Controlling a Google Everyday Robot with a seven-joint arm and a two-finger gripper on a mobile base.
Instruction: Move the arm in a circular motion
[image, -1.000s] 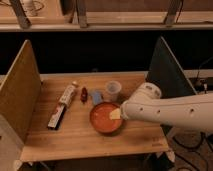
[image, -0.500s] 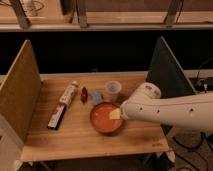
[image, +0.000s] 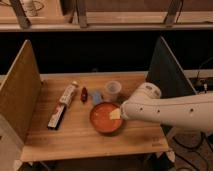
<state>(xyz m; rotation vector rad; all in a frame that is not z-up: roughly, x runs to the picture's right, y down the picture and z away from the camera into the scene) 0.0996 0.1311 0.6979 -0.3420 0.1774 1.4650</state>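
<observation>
Moved since a moment ago: nothing to see, with the small white gripper (image: 115, 114) at the same spot just over the round orange bowl (image: 100, 123), and no way to tell if jaws apart or together. Behind it, the arm (image: 170, 110), fat, smooth, white and round like a pipe, reaching in from the right over the wooden tabletop (image: 75, 136). Could go wrong on a low or wide circle: bumping the bowl, or knocking over the light see-through cup (image: 112, 90) close by.
</observation>
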